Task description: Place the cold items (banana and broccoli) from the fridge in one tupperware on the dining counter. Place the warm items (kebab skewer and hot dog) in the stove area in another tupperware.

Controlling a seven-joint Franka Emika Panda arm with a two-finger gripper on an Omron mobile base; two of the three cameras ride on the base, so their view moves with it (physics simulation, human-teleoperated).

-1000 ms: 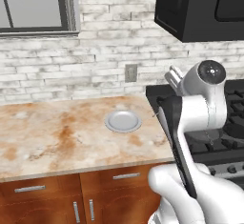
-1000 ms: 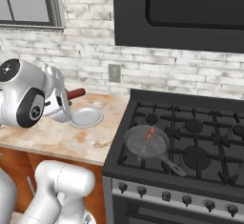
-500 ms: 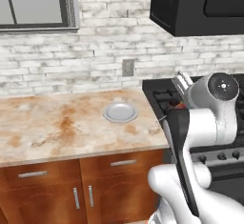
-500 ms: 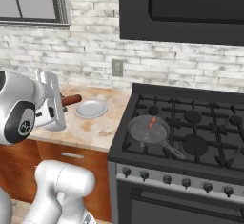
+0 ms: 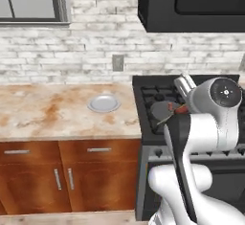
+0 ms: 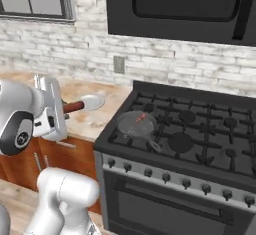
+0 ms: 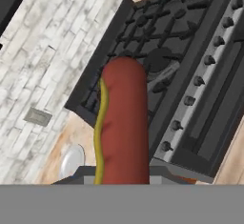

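A: Hand view, first entry: hot dog [image 7: 125, 123] ran straight up from the bottom edge, red-brown with a yellow mustard line down its left side; gripper [image 7: 121, 178] was closed on its near end, fingertips themselves hidden behind the sausage.

B: Confirmed from the right base view; gripper [image 6: 64, 110] sat at the end of the white arm, left of the range, with the hot dog [image 6: 74, 107] sticking out roughly level toward the counter; jaws narrow, clamped on it.

A: Stove area [image 6: 185, 129]: black gas range with cast grates, knob row along the front, steel oven door below; a round pan [image 6: 136, 124] rested on the front-left burner with the kebab skewer [image 6: 140, 119] lying in it, reddish, detail too small to read.

B: Left base view matched; held hot dog showed as a bit of red by the gripper, partly behind the arm; stove area [image 5: 153, 99] sat to the right of the marbled counter [image 5: 43, 116].

A: Round grey plate [image 5: 103, 103] lay on that counter near the range, apart from it; same plate [image 7: 71, 160] appeared low left in the hand view; wall outlet [image 5: 117, 62] on the brick above it.
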